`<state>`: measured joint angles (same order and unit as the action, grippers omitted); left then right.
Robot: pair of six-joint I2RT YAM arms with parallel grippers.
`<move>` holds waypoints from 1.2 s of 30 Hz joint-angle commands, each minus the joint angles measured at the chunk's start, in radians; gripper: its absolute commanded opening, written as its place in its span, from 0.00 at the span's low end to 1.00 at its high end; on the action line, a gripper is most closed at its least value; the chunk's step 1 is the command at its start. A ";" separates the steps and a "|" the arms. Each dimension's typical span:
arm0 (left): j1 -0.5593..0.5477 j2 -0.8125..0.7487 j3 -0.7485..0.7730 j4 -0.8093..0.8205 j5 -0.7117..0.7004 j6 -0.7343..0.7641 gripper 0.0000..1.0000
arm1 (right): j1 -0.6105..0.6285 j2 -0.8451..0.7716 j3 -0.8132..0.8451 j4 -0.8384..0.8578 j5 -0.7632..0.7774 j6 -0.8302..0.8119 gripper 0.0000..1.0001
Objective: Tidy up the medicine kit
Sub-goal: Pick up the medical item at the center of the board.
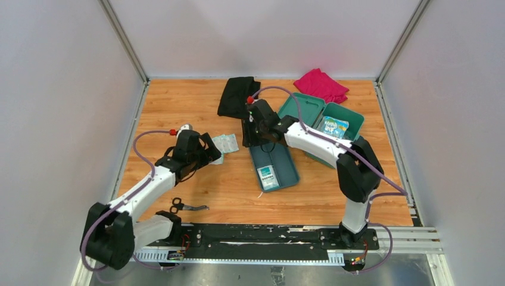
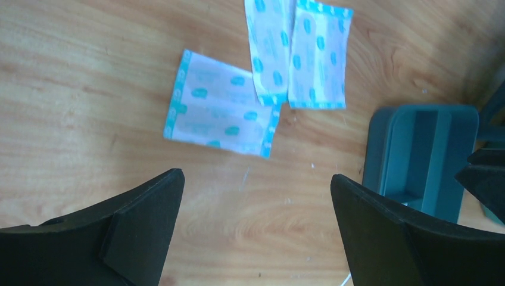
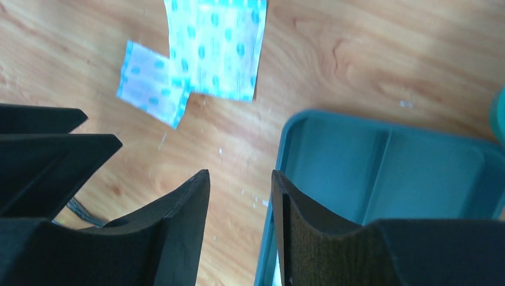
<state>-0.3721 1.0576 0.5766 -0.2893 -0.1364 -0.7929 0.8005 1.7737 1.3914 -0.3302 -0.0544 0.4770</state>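
The teal medicine kit [image 1: 356, 119] stands open at the back right with a printed packet [image 1: 334, 126] inside. Its flat two-compartment tray [image 1: 280, 158] lies on the table in front of it and holds a white-and-teal packet [image 1: 268, 177]. My right gripper [image 1: 257, 141] is at the tray's far left corner. In the right wrist view its jaws [image 3: 240, 174] stand open, hovering above the tray's rim [image 3: 286, 137] without gripping it. My left gripper [image 2: 256, 176] is wide open over bare wood, just short of several blue-printed plaster packets [image 2: 220, 113].
A black cloth [image 1: 238, 95] and a pink cloth [image 1: 321, 85] lie at the back. Scissors [image 1: 187, 207] rest near the front edge by the left arm's base. Grey walls close in the table on three sides.
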 commanded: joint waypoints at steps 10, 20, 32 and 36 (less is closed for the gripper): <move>0.165 0.320 0.124 0.284 0.173 0.068 1.00 | -0.106 0.370 0.383 -0.094 -0.145 -0.011 0.63; 0.188 0.491 0.194 0.307 0.206 0.080 0.95 | -0.134 0.498 0.474 -0.109 -0.232 0.059 0.52; 0.190 0.572 0.192 0.332 0.245 0.081 0.89 | -0.136 0.582 0.511 -0.098 -0.330 0.115 0.40; 0.190 0.594 0.189 0.344 0.273 0.083 0.85 | -0.137 0.617 0.527 -0.098 -0.351 0.129 0.36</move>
<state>-0.1909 1.6081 0.7681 0.0635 0.1005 -0.7277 0.6773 2.3379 1.8858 -0.4042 -0.3645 0.5808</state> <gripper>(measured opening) 0.867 0.383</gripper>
